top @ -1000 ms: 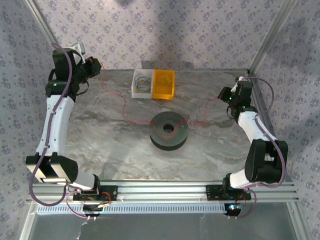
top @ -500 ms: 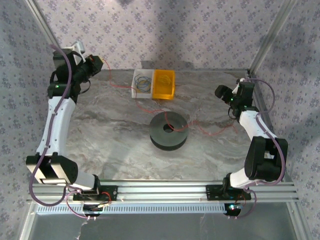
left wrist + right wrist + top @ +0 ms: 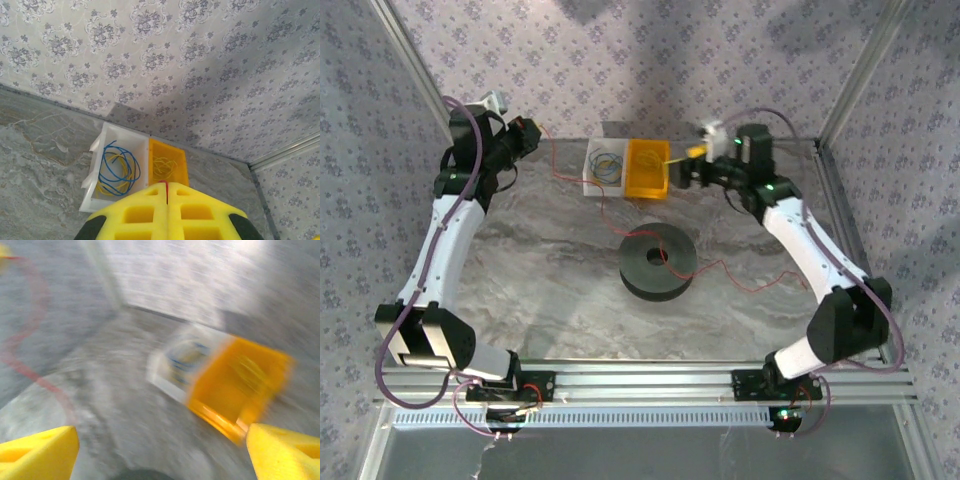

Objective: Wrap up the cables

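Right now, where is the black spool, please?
In the top view, the black spool sits centrally, on the near side of the orange bin, red cable crossing it.

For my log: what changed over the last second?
The right end effector opened, let go of the red cable and swung from the table's right edge to the back, beside the orange bin. The cable's freed end now lies slack right of the black spool. The left end effector shifted slightly inward, still shut on the cable. Spool, orange bin and white bin stayed put.
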You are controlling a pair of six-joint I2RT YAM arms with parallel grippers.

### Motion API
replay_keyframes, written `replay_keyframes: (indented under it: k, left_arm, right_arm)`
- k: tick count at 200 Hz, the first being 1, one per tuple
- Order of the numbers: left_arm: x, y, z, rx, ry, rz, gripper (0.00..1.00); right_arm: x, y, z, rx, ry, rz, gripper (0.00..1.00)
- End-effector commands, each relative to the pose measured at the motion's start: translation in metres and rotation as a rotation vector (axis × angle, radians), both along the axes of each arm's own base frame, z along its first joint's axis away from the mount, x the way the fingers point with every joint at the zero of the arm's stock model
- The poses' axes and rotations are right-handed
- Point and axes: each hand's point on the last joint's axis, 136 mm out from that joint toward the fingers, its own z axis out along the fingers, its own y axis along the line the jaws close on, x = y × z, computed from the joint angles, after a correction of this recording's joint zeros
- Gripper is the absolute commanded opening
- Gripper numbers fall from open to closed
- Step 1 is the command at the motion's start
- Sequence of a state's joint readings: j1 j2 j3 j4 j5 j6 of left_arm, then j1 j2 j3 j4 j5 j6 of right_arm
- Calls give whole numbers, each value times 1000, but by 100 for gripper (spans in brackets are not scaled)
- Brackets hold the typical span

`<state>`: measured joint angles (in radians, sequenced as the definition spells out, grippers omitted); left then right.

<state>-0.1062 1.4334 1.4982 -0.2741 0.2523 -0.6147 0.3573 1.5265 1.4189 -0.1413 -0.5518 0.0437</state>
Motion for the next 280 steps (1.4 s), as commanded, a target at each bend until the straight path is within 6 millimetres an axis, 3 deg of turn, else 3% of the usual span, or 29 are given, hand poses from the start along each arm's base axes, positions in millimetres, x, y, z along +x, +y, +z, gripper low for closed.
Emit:
replay_keyframes:
  k: [1, 18, 37, 57, 81, 108, 127, 139, 169, 231, 280]
  left_arm:
    - [-4, 1, 13, -1, -55, 19, 0]
    - [-5, 0, 10, 2, -44, 14, 0]
    - [-8, 1, 12, -3, -56, 24, 0]
    - [-9, 2, 17, 7, -60, 24, 0]
    - [-11, 4, 23, 13, -77, 33, 0]
    - [-11, 9, 32, 19, -96, 44, 0]
    - [-11, 12, 38, 16, -111, 52, 0]
    - [-12, 13, 41, 20, -113, 49, 0]
    - [-18, 21, 42, 27, -117, 68, 0]
    - [-43, 55, 27, 31, -78, 137, 0]
    - [-65, 61, -1, 38, -19, 157, 0]
  right_arm:
    - [-22, 75, 3, -33, -61, 313, 88]
    - [-25, 129, 7, -68, -94, 439, 87]
    - [-24, 175, -4, -120, -86, 542, 85]
    - [-24, 202, -17, -120, -31, 625, 83]
    - [-24, 216, -31, -127, 2, 660, 82]
    - [-26, 220, -48, -143, 38, 665, 80]
    - [-21, 218, -59, -179, 49, 630, 70]
    - [-15, 215, -63, -192, 60, 604, 53]
    - [2, 207, -71, -253, 50, 513, 0]
    - [61, 162, -74, -303, 38, 289, 0]
    - [99, 134, -60, -290, 14, 137, 0]
